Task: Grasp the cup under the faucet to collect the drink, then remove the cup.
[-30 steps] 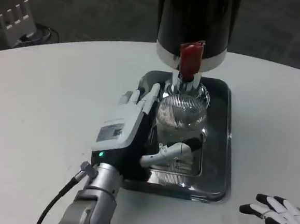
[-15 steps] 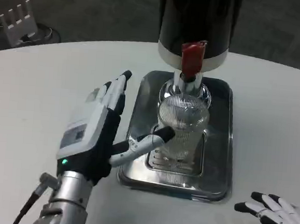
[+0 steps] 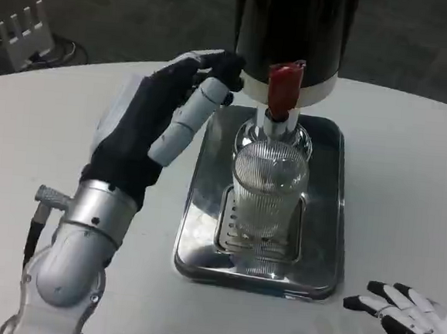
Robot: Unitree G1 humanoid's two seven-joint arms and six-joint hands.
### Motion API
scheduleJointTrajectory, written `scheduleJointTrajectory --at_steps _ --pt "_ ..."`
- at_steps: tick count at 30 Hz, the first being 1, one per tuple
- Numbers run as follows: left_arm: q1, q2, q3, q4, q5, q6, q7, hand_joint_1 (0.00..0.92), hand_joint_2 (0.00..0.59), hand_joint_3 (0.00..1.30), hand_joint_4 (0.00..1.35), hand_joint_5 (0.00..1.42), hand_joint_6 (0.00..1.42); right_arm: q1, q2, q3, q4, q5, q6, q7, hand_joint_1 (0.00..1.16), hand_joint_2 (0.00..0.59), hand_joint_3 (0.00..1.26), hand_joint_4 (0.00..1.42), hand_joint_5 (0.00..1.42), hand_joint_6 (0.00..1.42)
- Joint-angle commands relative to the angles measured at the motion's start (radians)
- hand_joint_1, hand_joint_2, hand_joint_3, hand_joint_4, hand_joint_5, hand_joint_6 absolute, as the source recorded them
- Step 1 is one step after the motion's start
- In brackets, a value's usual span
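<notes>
At the near right corner the right hand (image 3: pixel 408 325) is held above the white table (image 3: pixel 47 145), fingers spread and empty, its wrist cut off by the frame edge. The left hand (image 3: pixel 161 119) is raised beside the steel tray (image 3: pixel 324 221), fingers loosely extended toward the dispenser (image 3: pixel 296 26), holding nothing; whether its fingertips touch the black body is hard to tell. The ribbed glass cup (image 3: pixel 268 190) stands upright on the tray's grate, right under the red-handled faucet (image 3: pixel 284 87). Half a second ago the left hand was lower, thumb against the cup; now it has lifted away, clear of the glass, which has stayed put
</notes>
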Motion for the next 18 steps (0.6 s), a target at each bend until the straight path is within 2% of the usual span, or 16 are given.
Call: scheduleJointTrajectory --at_steps 1,9,18 --pt "-0.033 -0.005 -0.018 -0.03 -0.056 0.053 -0.067 0.0 0.125 0.35 0.28 0.34 0.29 0.007 -0.007 -0.006 0.001 0.007 0.005 0.006 0.51 0.423 0.19 0.06 0.0 0.0" --pt "-0.07 -0.003 -0.039 -0.073 -0.041 0.089 -0.072 0.0 0.115 0.31 0.24 0.31 0.24 0.027 -0.004 -0.014 -0.003 0.015 -0.002 -0.003 0.51 0.423 0.21 0.07 0.0 0.0" --pt "-0.128 0.016 -0.099 -0.04 0.01 0.063 -0.094 0.0 0.105 0.28 0.22 0.28 0.22 0.03 -0.003 -0.015 -0.011 0.019 -0.004 -0.004 0.51 0.423 0.21 0.07 0.0 0.0"
